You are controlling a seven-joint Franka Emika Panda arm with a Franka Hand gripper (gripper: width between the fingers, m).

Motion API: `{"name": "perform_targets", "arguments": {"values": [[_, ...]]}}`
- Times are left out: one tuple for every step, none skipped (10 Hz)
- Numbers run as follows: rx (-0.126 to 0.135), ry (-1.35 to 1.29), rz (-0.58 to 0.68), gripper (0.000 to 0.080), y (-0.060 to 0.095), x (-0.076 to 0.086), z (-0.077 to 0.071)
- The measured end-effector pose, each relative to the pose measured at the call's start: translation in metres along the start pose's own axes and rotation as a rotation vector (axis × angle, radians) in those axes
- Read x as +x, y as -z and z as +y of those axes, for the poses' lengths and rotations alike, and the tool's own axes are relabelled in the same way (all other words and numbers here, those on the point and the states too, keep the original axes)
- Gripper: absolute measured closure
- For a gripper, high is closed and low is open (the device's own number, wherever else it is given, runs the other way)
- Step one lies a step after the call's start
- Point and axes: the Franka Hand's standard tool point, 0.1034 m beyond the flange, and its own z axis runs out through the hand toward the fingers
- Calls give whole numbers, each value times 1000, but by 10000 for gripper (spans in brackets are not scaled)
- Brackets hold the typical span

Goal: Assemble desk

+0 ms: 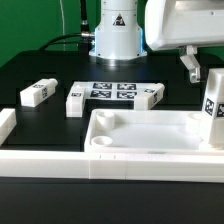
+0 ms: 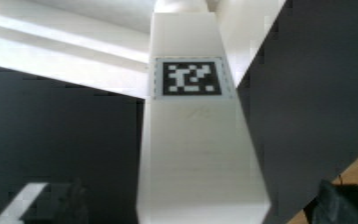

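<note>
- Exterior view's left: a short square white plastic leg (image 1: 37, 93) with a black-and-white tag lies on its side on the black tabletop (image 1: 150, 70), loose and well apart from the tray. A second such piece (image 1: 75, 100) lies just beside the marker board (image 1: 115, 92).
- Centre: the white plastic rectangular tray-like desk top (image 1: 150, 140) lies rim up, just beside the long low white border rail (image 1: 50, 160). Its near round corner socket (image 1: 101, 143) is empty.
- Exterior view's right: a tagged white upright leg (image 1: 213, 105) stands in the tray's right corner. It looks vertical as far as can be told, but the rim hides its foot.
- The robot's boxy white gripper (image 1: 208, 62) hangs above that upright leg. In the wrist view the jaws stand apart with a gap on either side of the leg (image 2: 202, 150), and they hold nothing.
- Judgement: the step in hand is seating this leg.
  - Close the fingers on the leg to grip it.
  - Confirm that the leg is fully seated before fetching a loose one.
  - If it tilts, regrasp it low and square.
</note>
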Motion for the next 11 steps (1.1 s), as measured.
{"name": "perform_targets", "arguments": {"values": [[-3, 1, 5, 151, 5, 3, 2], [-4, 7, 9, 150, 7, 5, 4], [-3, 7, 6, 150, 5, 4, 3], [-2, 8, -4, 150, 5, 3, 3], [3, 9, -34, 150, 4, 2, 2], [2, 8, -26, 150, 4, 3, 2], [4, 0, -42, 150, -1, -2, 2], [18, -29, -169, 150, -3, -12, -1], [26, -42, -245, 150, 0, -5, -3], [35, -39, -307, 150, -1, -3, -5], [44, -39, -380, 150, -4, -5, -5]]}}
